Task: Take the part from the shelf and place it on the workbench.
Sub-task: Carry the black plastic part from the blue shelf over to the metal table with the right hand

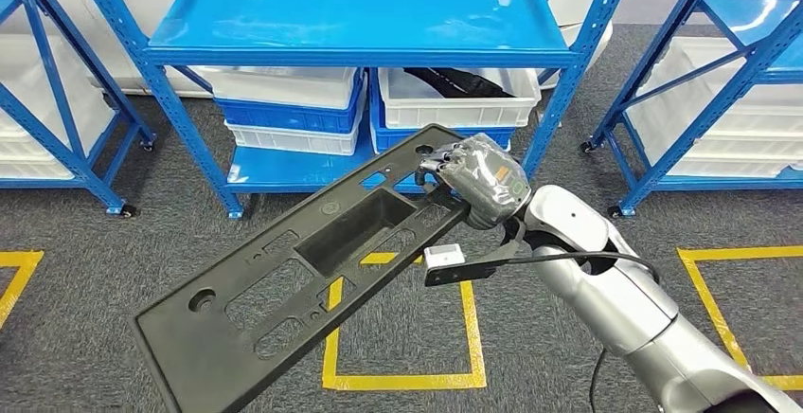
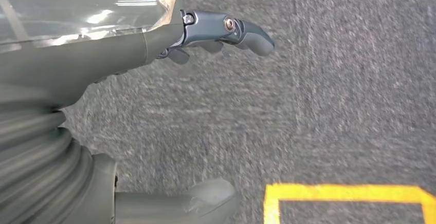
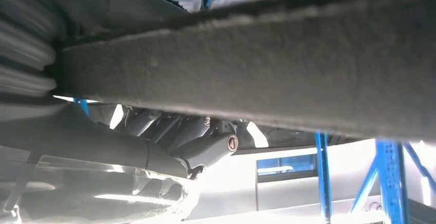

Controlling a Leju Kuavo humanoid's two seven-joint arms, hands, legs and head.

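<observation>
One hand, the right hand [image 1: 483, 184], is gripping the part [image 1: 312, 261] clear of the shelf [image 1: 360, 29] (left hand [image 2: 154, 49] hanging loose-fingered, holding nothing), needing a turn toward the workbench next.

- Blue shelf unit [image 1: 360, 48] stands at 12 o'clock; its upper deck lies bare.
- White bins [image 1: 458, 100] and blue crates [image 1: 289, 116] crowd its lower level.
- Black panel [image 1: 312, 266], gripped by the right hand [image 1: 478, 178], spans from centre toward 7 o'clock.
- Open carpet [image 1: 85, 280] at 9 o'clock.
</observation>
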